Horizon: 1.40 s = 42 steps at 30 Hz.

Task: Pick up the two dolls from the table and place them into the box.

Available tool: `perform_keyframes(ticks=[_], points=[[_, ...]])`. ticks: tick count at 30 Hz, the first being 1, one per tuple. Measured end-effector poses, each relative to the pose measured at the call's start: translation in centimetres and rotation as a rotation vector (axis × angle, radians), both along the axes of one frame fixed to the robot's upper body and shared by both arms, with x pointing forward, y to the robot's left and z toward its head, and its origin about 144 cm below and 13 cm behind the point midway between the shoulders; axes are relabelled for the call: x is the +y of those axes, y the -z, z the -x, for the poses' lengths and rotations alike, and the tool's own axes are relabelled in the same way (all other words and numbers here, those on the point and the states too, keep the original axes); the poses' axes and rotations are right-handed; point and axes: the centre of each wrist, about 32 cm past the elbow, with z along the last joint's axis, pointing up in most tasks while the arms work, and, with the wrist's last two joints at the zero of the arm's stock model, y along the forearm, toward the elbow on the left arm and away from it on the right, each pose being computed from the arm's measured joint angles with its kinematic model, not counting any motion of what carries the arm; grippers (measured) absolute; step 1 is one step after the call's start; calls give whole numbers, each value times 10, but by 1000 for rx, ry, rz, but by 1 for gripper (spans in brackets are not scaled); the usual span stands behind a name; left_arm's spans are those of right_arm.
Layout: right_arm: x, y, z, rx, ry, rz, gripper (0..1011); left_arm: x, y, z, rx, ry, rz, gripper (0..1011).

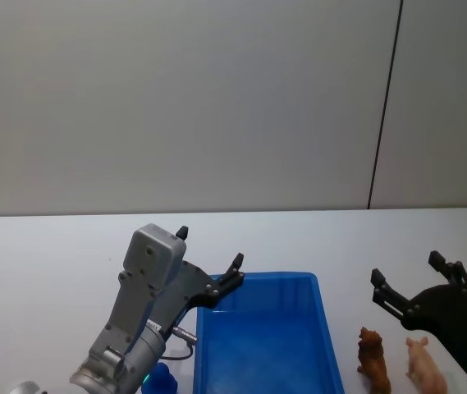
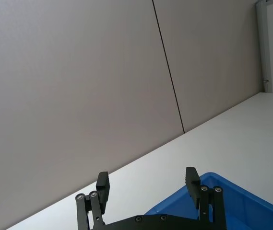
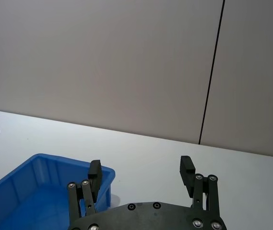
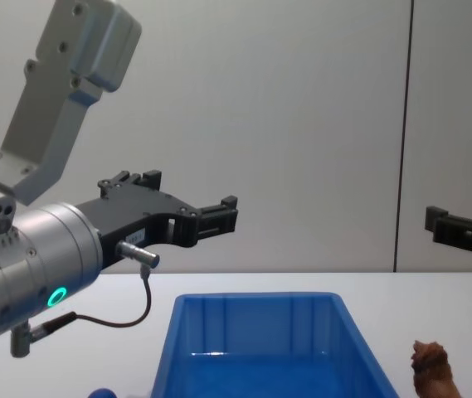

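The left gripper [image 1: 208, 248] hangs raised above the white table [image 1: 52, 263], over the far left corner of the blue box [image 1: 274, 277]. Its 2 fingers are spread apart with nothing between them, which the left wrist view [image 2: 147, 182] confirms, the box rim [image 2: 227, 191] lying below one fingertip. From the chest view this gripper [image 4: 187, 207] sits well above the box [image 4: 252, 296]. The right gripper [image 1: 406, 268] hovers over the table to the right of the box, its 2 fingers also wide apart and empty; the right wrist view [image 3: 140, 168] shows the gap and the box corner [image 3: 35, 160] off to one side. The brown animal figure [image 1: 373, 359] stands on the table just right of the box, below the right gripper, with a paler pinkish figure [image 1: 424, 365] close beside it on the side away from the box. The brown one shows in the chest view [image 4: 429, 369] too. The dark blue doll [image 1: 161, 379] sits on the table just left of the box's near corner, under the left arm. No doll lies in the box.
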Motion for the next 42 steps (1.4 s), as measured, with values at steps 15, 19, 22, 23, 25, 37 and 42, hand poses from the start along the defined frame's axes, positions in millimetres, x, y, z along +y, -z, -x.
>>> perform_keyframes(ticks=[15,19,22,23,25,37,42], points=[[0,0,0,0,0,0,1001,0,0,0,0,0,0,1001],[0,0,0,0,0,0,1001,0,0,0,0,0,0,1001],[0,0,0,0,0,0,1001,0,0,0,0,0,0,1001],[0,0,0,0,0,0,1001,0,0,0,0,0,0,1001],[0,0,0,0,0,0,1001,0,0,0,0,0,0,1001],[0,0,0,0,0,0,1001,0,0,0,0,0,0,1001],[0,0,0,0,0,0,1001,0,0,0,0,0,0,1001]])
